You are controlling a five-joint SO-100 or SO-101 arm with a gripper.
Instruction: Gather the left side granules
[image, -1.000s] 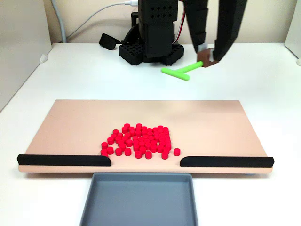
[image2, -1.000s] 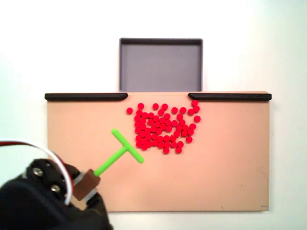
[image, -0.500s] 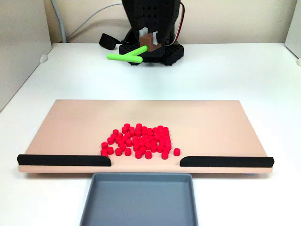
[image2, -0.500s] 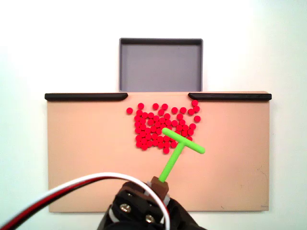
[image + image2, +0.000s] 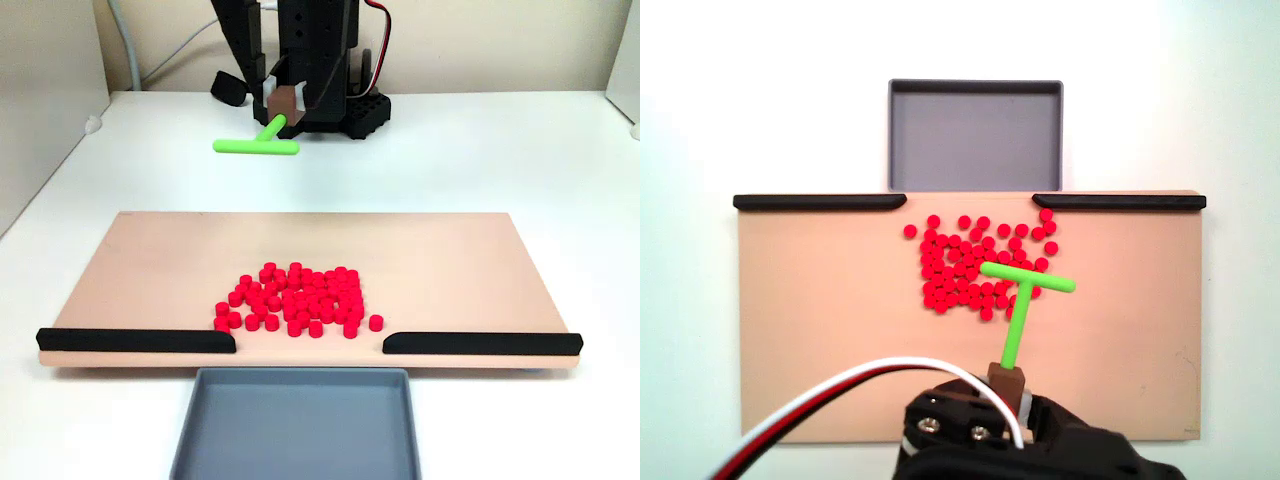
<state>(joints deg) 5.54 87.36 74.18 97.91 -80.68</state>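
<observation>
Red granules [image 5: 297,298] sit bunched mid-board [image 5: 150,260]. The gripper [image 5: 283,102] pinches the green T-bar [image 5: 257,145] aloft. Next, I judge, it lowers beside the pile's edge.

Green T-bar [image 5: 1025,300] covering several granules [image 5: 960,265] (top-down view), tray [image 5: 200,440] cropped at bottom edge
</observation>
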